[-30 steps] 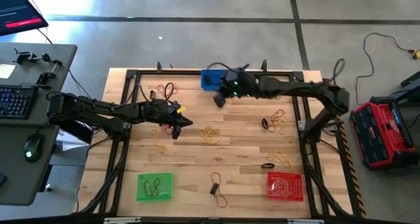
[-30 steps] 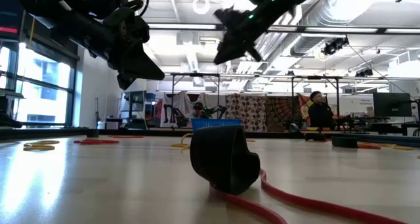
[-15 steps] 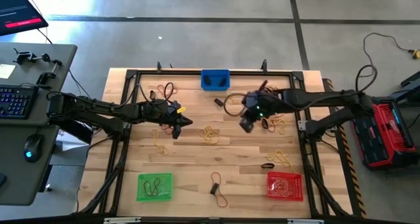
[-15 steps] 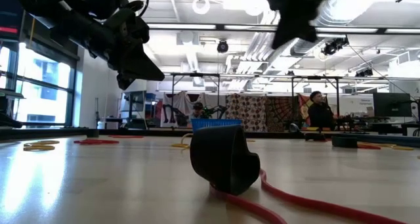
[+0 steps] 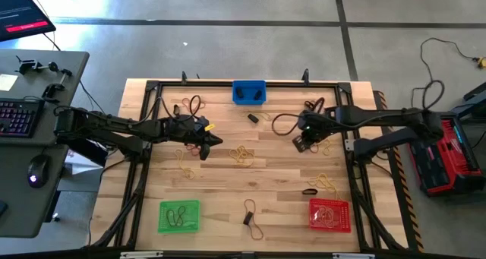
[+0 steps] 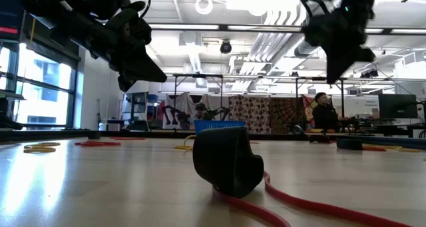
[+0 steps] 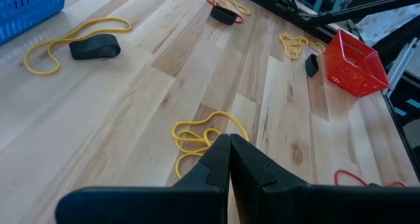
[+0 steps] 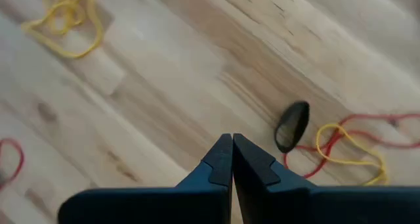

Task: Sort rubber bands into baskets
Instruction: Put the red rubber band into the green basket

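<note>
The rubber bands lie scattered on the wooden table: a yellow tangle (image 5: pixel 243 154) at the middle, a black one (image 5: pixel 253 118) near the blue basket (image 5: pixel 249 92), and black, yellow and red ones (image 8: pixel 292 127) at the right. The green basket (image 5: pixel 179 216) and the red basket (image 5: pixel 329 215) stand near the front edge. My left gripper (image 5: pixel 216 143) hangs shut above the table, just left of the yellow tangle (image 7: pixel 200 135). My right gripper (image 5: pixel 301 143) is shut, points steeply down and hovers beside the black band at the right. Neither holds anything.
A dark frame (image 5: pixel 152 88) runs round the table's edges. More bands lie at the far left (image 5: pixel 190 105), by the red basket (image 5: pixel 319 184) and at the front middle (image 5: pixel 249 217). In the low view a black band (image 6: pixel 226 160) lies close to the camera, and a person (image 6: pixel 325 114) shows in the room behind.
My right gripper has swung from beside the blue basket at the far edge toward the table's right and near side, sinking a little and tipping to point more steeply down. It has stayed shut. The left arm and the bands have kept still.
</note>
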Controlling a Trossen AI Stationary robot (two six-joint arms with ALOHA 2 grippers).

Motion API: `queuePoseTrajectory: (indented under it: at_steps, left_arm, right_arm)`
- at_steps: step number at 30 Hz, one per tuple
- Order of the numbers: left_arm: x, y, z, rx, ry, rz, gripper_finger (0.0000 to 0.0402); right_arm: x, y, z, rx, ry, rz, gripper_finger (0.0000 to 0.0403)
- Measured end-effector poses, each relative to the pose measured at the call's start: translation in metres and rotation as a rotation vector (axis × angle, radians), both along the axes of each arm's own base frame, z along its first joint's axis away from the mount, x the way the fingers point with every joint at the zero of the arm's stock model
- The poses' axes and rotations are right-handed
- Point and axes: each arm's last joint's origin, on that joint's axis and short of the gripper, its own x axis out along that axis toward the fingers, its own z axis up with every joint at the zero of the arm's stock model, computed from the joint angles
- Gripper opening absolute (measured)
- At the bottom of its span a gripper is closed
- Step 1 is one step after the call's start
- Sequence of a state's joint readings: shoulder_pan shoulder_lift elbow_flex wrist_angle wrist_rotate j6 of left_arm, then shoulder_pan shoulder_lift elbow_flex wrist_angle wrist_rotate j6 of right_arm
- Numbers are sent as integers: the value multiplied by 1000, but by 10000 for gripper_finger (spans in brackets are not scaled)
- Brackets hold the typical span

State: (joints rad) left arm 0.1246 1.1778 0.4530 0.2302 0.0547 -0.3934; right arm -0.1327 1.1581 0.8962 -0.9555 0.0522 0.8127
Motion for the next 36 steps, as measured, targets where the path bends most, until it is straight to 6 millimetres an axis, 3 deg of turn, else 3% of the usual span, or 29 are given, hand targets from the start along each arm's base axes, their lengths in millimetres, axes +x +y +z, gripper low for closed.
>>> queuePoseTrajectory:
  at_steps: [4,9,18,36]
  left_arm:
    - [0,0,0,-14,-1,8,0]
    - [0,0,0,-14,-1,8,0]
    - [0,0,0,-21,-1,7,0]
    - [0,0,0,-17,-1,19,0]
  right_arm:
    - [-21,-12,-17,34,-46,-156,0]
    - [-38,-23,-24,61,-53,-260,0]
    - [-51,-42,-26,24,9,-380,6]
    - [-65,-61,-27,-20,62,-476,89]
